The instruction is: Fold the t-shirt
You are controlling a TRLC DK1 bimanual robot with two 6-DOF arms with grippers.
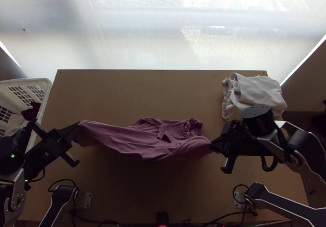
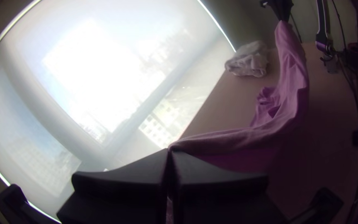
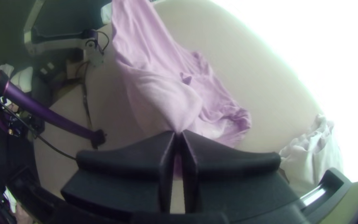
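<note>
In the top view my left gripper [image 1: 77, 130] is shut on one end of the purple t-shirt [image 1: 140, 139], and my right gripper [image 1: 212, 145] is shut on the opposite end. The shirt hangs between them, lifted along its near side, with its far part bunched and wrinkled toward the table. The left wrist view has the left gripper [image 2: 169, 152] pinching a corner of the shirt [image 2: 289, 83], which stretches away to the other arm. In the right wrist view, cloth of the shirt [image 3: 158, 83] runs into the tips of the right gripper [image 3: 178, 135].
A bunched white cloth [image 1: 254, 92] lies at the table's far right corner, close to the right arm. At the left edge stands a white basket [image 1: 45, 89] with clothes inside. Two further arm-like links and cables are at the near side of the wooden table [image 1: 122, 92].
</note>
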